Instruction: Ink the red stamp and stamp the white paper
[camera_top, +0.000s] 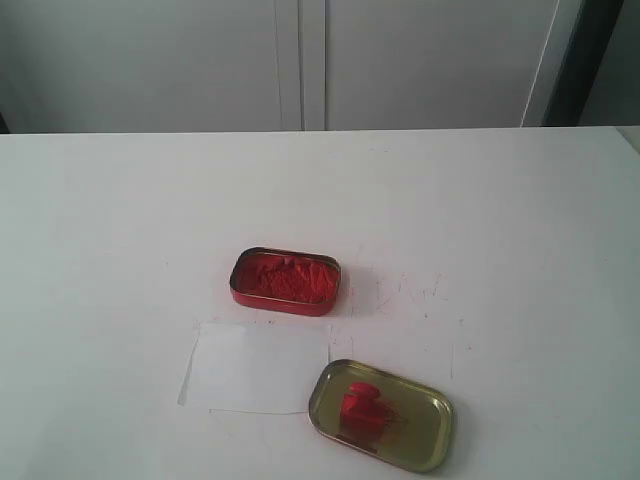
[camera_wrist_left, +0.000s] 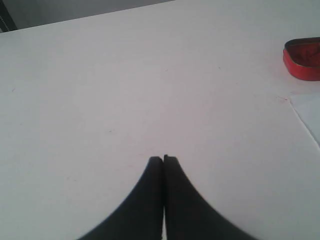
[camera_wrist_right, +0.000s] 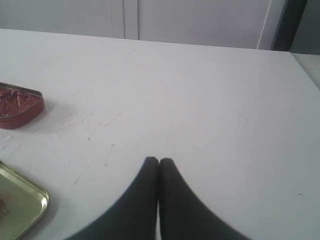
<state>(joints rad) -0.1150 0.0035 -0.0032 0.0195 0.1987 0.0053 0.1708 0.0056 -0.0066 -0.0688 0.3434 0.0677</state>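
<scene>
Items counted on the one desk: four. Stamps: one, the red stamp. Sheets: one, the white paper. Open tins holding red ink paste: one, the red tin. Loose lids: one, the gold-coloured lid. Grippers: two, the left gripper and the right gripper, each showing two dark fingers, four fingers altogether.

The small red stamp sits in a gold lid; the white paper lies flat just beside that lid.
</scene>
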